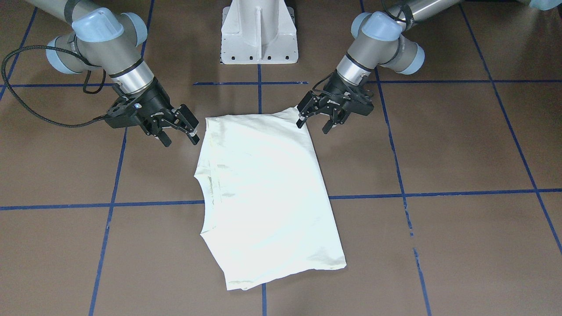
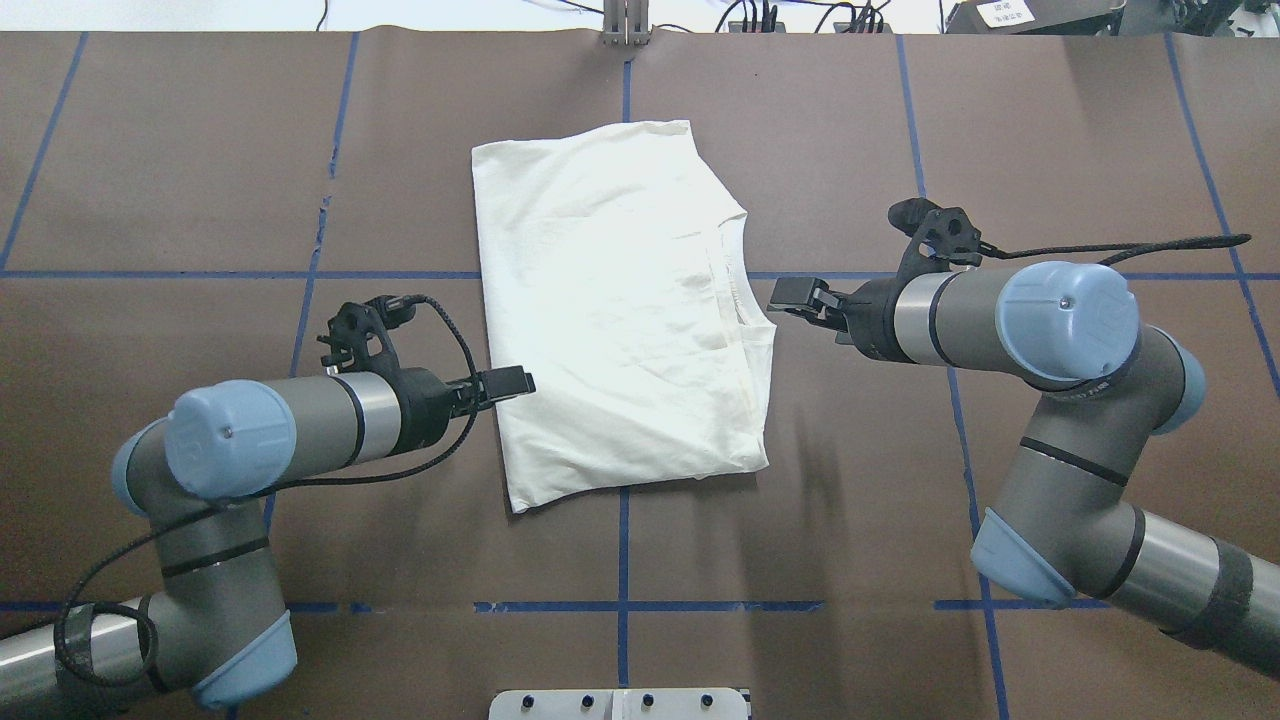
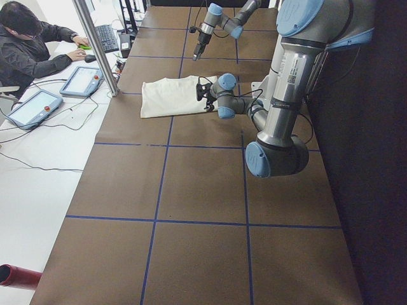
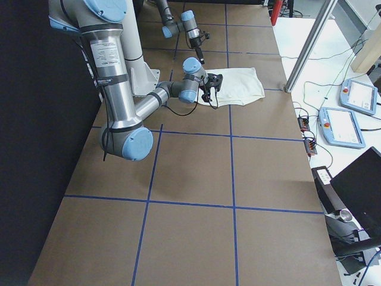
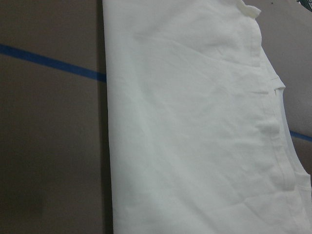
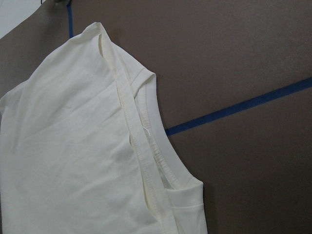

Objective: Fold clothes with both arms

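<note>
T-shirt (image 1: 268, 197) folded flat on table (image 1: 439, 145)

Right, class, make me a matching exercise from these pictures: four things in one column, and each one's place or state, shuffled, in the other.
1 T-shirt
2 left gripper
3 right gripper
4 pedestal base

A open, beside the collar
B lying flat on the table
C open, at the shirt edge opposite the collar
D white, away from the shirt

Pairs: 1-B, 2-C, 3-A, 4-D

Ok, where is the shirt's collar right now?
In the overhead view, the collar is on the folded T-shirt, along its right edge, facing the right gripper close beside it.
</note>
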`<state>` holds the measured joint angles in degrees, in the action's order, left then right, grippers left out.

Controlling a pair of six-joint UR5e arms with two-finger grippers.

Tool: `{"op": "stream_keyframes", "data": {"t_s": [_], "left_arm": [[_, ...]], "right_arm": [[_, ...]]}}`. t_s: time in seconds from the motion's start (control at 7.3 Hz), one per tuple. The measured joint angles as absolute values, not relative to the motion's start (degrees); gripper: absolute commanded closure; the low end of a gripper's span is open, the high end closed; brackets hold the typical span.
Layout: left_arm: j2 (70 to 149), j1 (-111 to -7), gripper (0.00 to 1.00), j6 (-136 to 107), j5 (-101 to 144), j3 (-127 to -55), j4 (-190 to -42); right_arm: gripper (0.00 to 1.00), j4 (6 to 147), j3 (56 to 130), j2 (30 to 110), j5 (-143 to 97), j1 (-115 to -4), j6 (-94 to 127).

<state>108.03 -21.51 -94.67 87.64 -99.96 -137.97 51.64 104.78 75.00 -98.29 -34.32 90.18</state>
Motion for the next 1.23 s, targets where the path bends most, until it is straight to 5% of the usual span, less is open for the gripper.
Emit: {"op": "stream_keyframes", "data": {"t_s": [1.23], "left_arm": [[108.96, -13.34, 0.25, -106.96, 80.76, -99.53, -132.78]], "right_arm": [[0.00, 51.51, 104.89, 75.67, -97.30, -34.28, 90.70]]}}
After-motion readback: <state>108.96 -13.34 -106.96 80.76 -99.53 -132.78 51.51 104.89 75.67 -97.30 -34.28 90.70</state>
